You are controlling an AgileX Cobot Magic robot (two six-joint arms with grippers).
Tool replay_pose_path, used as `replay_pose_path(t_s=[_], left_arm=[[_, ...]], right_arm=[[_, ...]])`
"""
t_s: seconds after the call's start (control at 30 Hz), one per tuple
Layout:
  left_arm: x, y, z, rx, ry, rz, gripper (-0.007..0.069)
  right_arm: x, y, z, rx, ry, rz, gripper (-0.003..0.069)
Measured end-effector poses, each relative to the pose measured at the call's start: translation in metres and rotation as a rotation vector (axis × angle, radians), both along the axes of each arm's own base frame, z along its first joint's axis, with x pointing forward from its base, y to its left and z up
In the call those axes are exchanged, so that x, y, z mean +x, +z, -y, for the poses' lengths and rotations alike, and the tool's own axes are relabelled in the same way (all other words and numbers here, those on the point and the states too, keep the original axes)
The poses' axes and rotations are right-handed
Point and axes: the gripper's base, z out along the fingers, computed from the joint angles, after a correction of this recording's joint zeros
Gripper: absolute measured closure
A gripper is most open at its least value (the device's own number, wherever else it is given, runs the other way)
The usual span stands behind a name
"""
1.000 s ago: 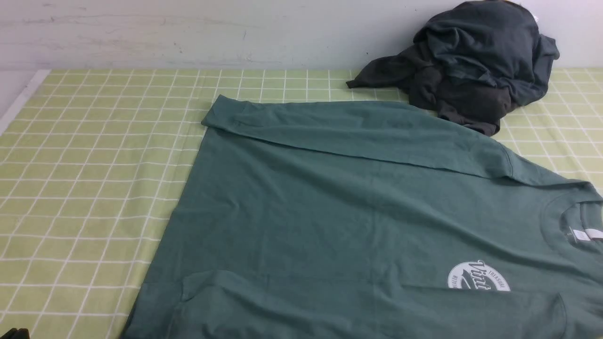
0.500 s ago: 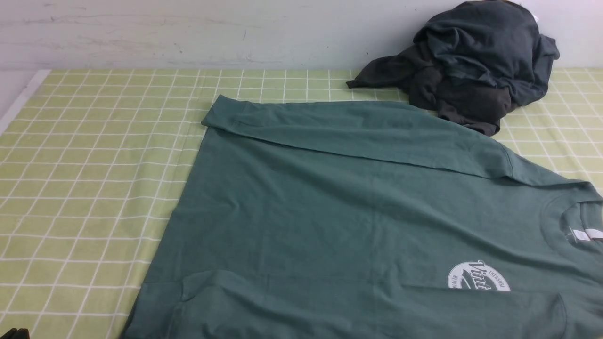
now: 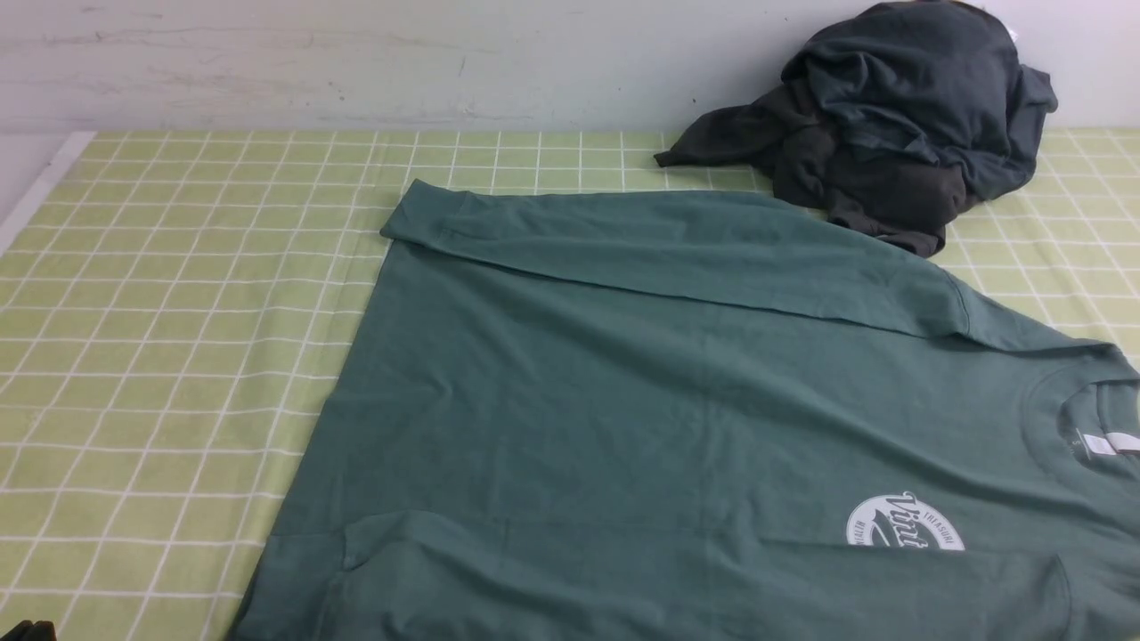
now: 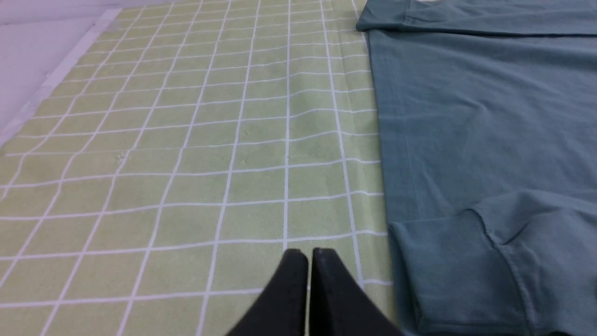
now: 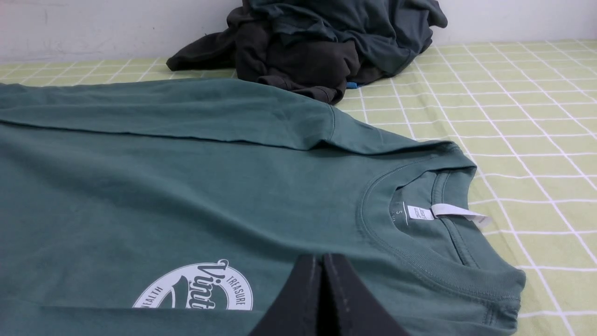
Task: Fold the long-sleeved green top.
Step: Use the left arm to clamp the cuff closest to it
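Note:
The green long-sleeved top (image 3: 623,401) lies flat on the checked cloth, neck to the right, with its white neck label (image 3: 1100,443) and round white logo (image 3: 904,525) showing. Both sleeves are folded over the body: the far sleeve (image 3: 668,240) lies across the back edge and the near sleeve's cuff (image 4: 443,270) lies by the hem. My left gripper (image 4: 309,254) is shut and empty over bare cloth just left of the hem. My right gripper (image 5: 322,257) is shut and empty over the top (image 5: 140,186), between the logo (image 5: 196,289) and the collar (image 5: 419,261).
A dark charcoal-grey heap of clothing (image 3: 891,116) sits at the back right against the wall, touching the top's far shoulder. The yellow-green checked tablecloth (image 3: 178,312) covers the table. The table's left edge (image 3: 36,196) runs along the far left.

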Motion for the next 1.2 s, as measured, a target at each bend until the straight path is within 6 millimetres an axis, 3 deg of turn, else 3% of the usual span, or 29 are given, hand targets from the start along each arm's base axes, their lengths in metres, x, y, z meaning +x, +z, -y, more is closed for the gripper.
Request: replay_pose_path(t_s=[0.27, 0.4, 0.67, 0.73, 0.83, 1.0, 1.17, 1.2], left_arm=[[0.001, 0.002, -0.001, 0.020, 0.003, 0.035, 0.0625], [0.003, 0.015, -0.002, 0.045, 0.011, 0.175, 0.0625], [0.000, 0.049, -0.003, 0.047, 0.029, 0.553, 0.0625], [-0.003, 0.058, -0.004, -0.039, 0.040, 0.662, 0.0625], [-0.006, 0.065, -0.007, -0.267, 0.053, 0.747, 0.0625], [-0.012, 0.076, -0.011, -0.634, 0.021, 0.872, 0.0625], [-0.019, 0.112, -0.008, -0.561, -0.020, 0.957, 0.0625], [-0.017, 0.140, -0.005, -0.502, -0.036, 0.926, 0.0625]], right_arm=[[0.000, 0.001, 0.000, 0.000, 0.000, 0.008, 0.0667], [0.001, 0.007, 0.000, -0.003, 0.003, 0.085, 0.0667], [-0.005, 0.051, -0.002, 0.005, 0.023, 0.583, 0.0667], [-0.011, 0.064, -0.002, 0.074, 0.039, 0.735, 0.0667], [-0.016, 0.071, -0.002, 0.152, 0.059, 0.827, 0.0667], [-0.011, 0.075, -0.002, 0.252, 0.087, 0.831, 0.0667], [-0.002, 0.107, -0.006, 0.180, 0.117, 0.809, 0.0667], [0.005, 0.126, -0.009, 0.107, 0.136, 0.790, 0.0667]])
